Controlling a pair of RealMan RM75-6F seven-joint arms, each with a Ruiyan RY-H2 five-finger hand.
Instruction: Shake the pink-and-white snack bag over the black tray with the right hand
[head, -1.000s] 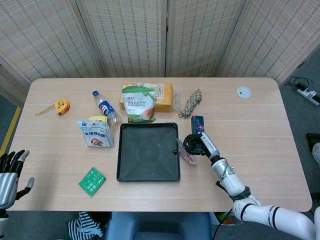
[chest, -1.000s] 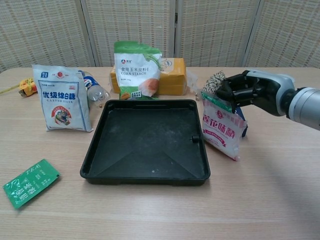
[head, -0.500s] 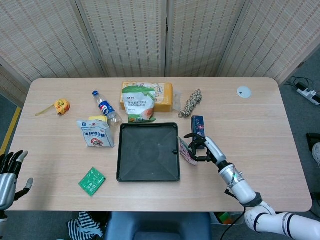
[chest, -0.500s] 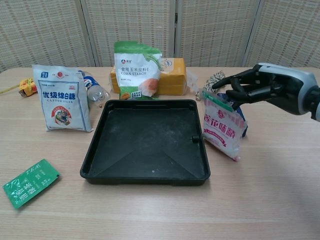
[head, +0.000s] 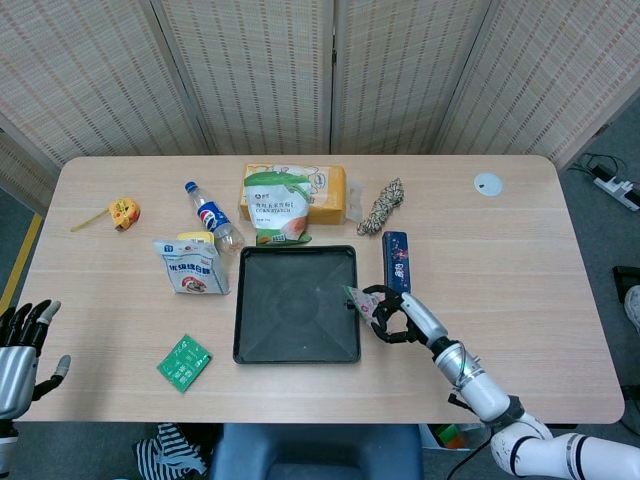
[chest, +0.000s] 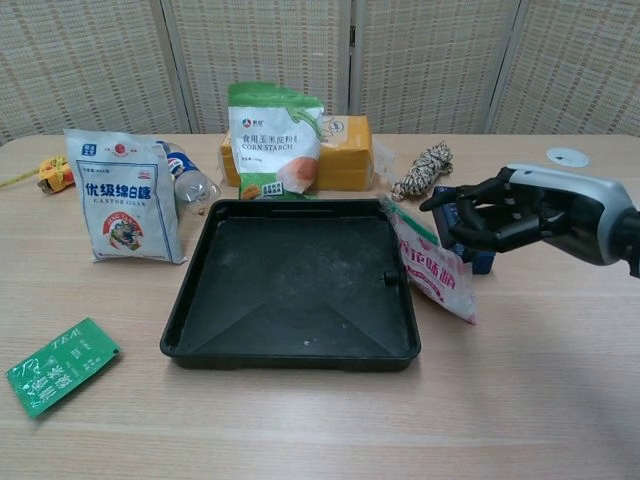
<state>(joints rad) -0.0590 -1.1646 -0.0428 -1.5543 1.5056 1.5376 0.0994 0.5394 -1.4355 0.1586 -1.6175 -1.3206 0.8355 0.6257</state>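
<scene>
The right hand (chest: 497, 212) is black, with dark, shiny fingers (head: 384, 334) made of many small parts. The back of it has a smooth silver-grey shell. Behind the hand sits a round silver wrist, and then the right arm (head: 478, 385), which is white and round like a tube. A black ring goes around the arm where two pieces join. There is a small green mark near the wrist, too small to read.

The left hand (head: 18, 348) looks the same: black fingers with pale grey tips and a silver-grey body.
</scene>
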